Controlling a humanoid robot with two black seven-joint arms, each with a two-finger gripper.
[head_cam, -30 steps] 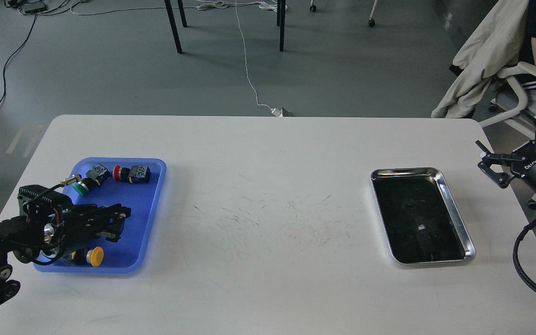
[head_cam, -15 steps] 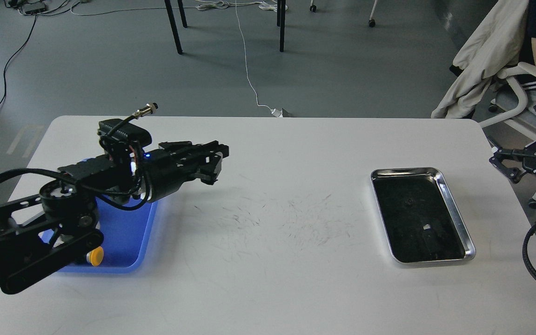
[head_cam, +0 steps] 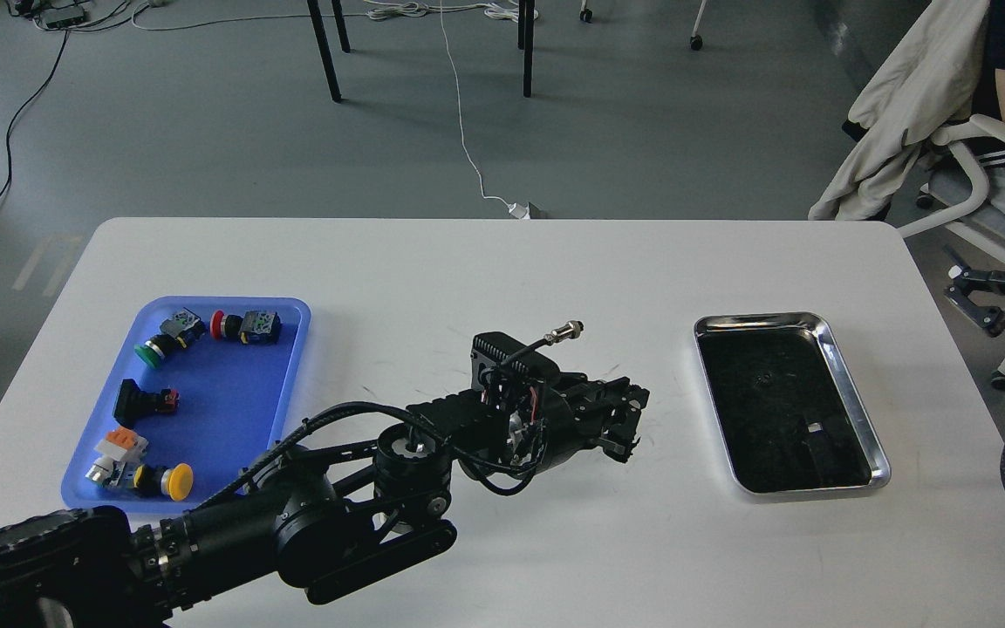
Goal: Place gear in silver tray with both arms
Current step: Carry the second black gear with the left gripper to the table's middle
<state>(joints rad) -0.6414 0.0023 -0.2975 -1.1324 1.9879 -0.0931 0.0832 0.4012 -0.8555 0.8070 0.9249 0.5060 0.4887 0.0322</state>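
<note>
The silver tray (head_cam: pixel 854 394) lies at the right of the white table, its dark bottom bare. My left arm reaches across the table's middle. Its gripper (head_cam: pixel 631 424) points right, about a hand's width left of the silver tray, just above the table. Its dark fingers sit close together, and I cannot make out whether anything is between them. My right gripper (head_cam: pixel 967 298) shows at the right edge, off the table beside the tray's far corner, fingers spread and empty. No gear shows clearly.
A blue plastic tray (head_cam: pixel 223 410) at the left holds green (head_cam: pixel 150 352), red (head_cam: pixel 219 324) and yellow (head_cam: pixel 176 481) push buttons and small parts. A chair with a jacket (head_cam: pixel 904 105) and a seated person stand at the back right.
My left arm rose out of the blue tray and swept right to the table's middle. My right gripper drew back towards the right edge.
</note>
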